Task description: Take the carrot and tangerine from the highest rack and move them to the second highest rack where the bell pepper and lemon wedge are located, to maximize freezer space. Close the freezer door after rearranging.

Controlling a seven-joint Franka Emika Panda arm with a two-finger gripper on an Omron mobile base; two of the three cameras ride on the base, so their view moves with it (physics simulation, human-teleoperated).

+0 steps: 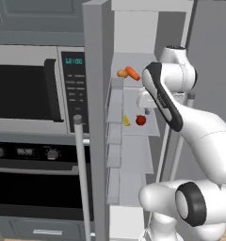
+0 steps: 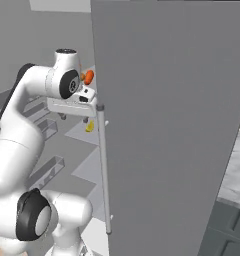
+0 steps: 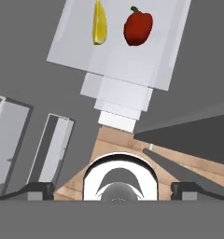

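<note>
Freezer (image 1: 133, 42), the tall narrow grey cabinet with a white interior, is standing open, its tall flat grey freezer door (image 1: 93, 117) swung out to the left of the stacked shelves. Inside, the highest rack (image 1: 133, 61), a thin pale grey translucent panel, is carrying the small dull orange tangerine (image 1: 121, 73) and, touching it on the right, the slim tapered orange-red carrot (image 1: 133, 73), whose long axis is running slantwise across the shelf. One rack below, the small round red bell pepper (image 1: 141, 120) and the tiny yellow lemon wedge (image 1: 126, 120) are lying near each other but apart. The white arm's two-finger gripper (image 1: 148, 109) is hanging between these two racks with its jaws spread wide and empty, looking down over the pepper's shelf. Both fruits to be moved are therefore lying above and to the left of the jaws, so the coming move probably calls for rising and reaching in; the carrot is the nearer of the two.
</note>
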